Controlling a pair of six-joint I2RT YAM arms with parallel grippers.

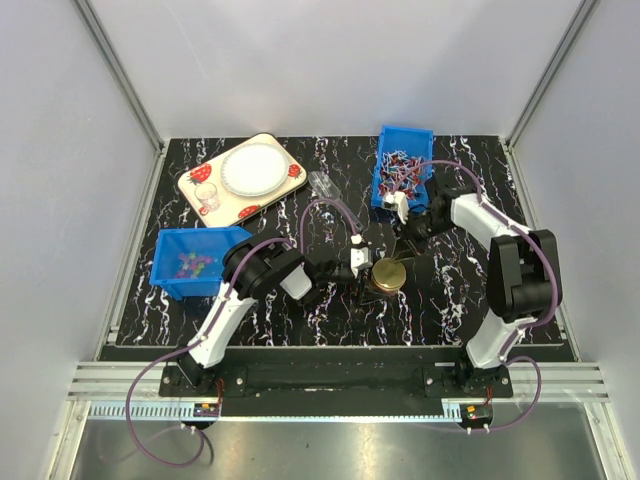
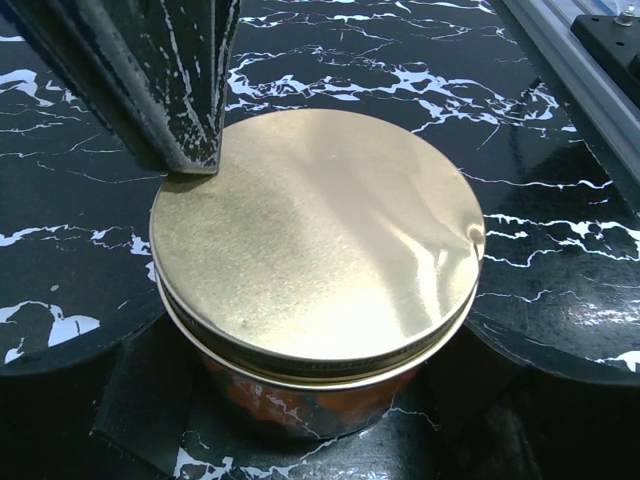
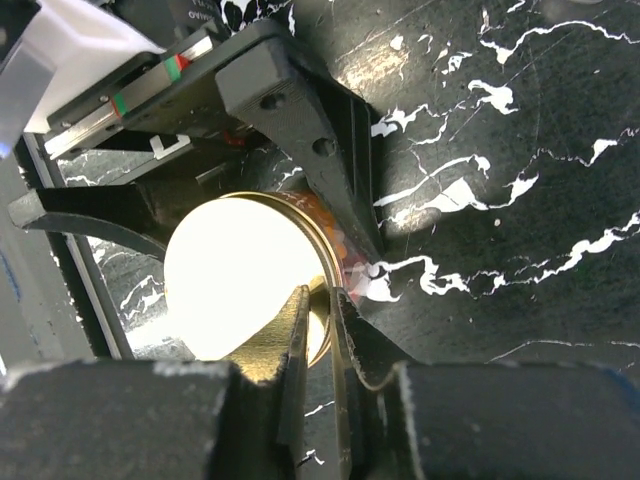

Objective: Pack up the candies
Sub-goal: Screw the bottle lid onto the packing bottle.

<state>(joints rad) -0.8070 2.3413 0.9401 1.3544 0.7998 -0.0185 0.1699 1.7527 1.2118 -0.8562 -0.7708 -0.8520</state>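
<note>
As the left gripper (image 1: 372, 272) clamps the jar (image 2: 300, 400) and the right gripper (image 3: 322, 325), nearly shut, is at the lid (image 2: 315, 235) rim, lifting straight seems safest.

On the black marbled table (image 1: 470, 300) before you, a jar (image 1: 389, 277) stands centre, capped by its gold lid (image 2: 315, 235). At back left, a red-printed tray (image 1: 192, 184) carries a white plate (image 1: 252, 168) and a small glass (image 1: 210, 199). A blue bin (image 1: 170, 262) sits at the left; a second bin (image 1: 383, 170), back right, holds wrapped sweets (image 1: 402, 172).
</note>
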